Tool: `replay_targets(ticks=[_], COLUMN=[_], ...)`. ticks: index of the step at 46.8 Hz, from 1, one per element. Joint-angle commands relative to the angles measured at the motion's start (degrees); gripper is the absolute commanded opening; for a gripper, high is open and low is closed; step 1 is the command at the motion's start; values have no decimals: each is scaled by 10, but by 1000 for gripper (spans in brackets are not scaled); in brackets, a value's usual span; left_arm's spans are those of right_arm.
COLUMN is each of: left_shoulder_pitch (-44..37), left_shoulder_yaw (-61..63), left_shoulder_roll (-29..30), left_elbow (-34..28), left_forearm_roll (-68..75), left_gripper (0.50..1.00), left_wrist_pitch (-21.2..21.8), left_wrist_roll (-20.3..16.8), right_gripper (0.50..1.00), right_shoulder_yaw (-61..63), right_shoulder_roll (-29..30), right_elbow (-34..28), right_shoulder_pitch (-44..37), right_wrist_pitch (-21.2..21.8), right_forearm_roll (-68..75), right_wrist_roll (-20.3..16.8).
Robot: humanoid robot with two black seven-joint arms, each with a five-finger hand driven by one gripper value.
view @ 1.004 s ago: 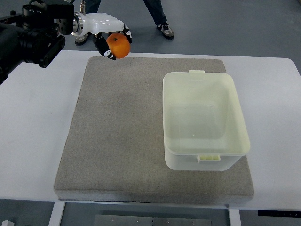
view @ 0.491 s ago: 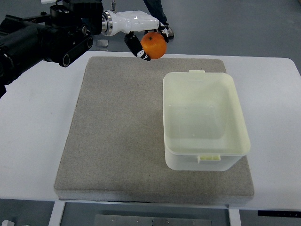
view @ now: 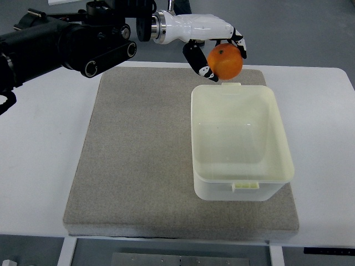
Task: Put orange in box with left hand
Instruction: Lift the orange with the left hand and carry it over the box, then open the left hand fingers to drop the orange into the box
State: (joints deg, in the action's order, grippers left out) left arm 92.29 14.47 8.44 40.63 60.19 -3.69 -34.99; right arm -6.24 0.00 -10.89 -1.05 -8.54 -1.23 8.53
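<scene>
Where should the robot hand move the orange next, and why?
Probably a little further toward the near side, so the orange hangs over the middle of the box. The left hand grips it, held in the air at the box's far rim, not over the empty inside. Letting go here might bounce it off the rim onto the grey mat.

You get an evenly lit, bright view with soft, diffuse light from overhead; no hard shadows fall anywhere. The white worktop (view: 39, 144) reads clean without blowing out. Faint glare shows on the floor of the translucent box (view: 241, 144), and a small highlight sits on the orange (view: 225, 61). The grey mat (view: 138, 160) shows only a weak, blurry shading. Focus is sharp across the frame, with no motion blur and little edge distortion.
</scene>
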Motion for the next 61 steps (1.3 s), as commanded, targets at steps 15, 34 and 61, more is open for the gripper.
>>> replay_targets(ticks=[15,34,61], left_shoulder_pitch=[12,4,0], left_shoulder_yaw=[-4,-24,-26], left_shoulder_roll=[5,15,16], left_elbow=[110,125,133], left_forearm_roll=[11,13,6], left_gripper=[500,500,968], left_wrist_pitch=[-1,-11,-13], left_wrist_roll=[0,0,0], right_gripper=[932,930,932], right_shoulder_yaw=[0,0,0], right_shoulder_roll=[0,0,0], right_elbow=[0,0,0], right_shoulder_pitch=[0,0,0], right_wrist_pitch=[0,0,0], right_forearm_roll=[0,0,0], right_wrist_roll=[0,0,0])
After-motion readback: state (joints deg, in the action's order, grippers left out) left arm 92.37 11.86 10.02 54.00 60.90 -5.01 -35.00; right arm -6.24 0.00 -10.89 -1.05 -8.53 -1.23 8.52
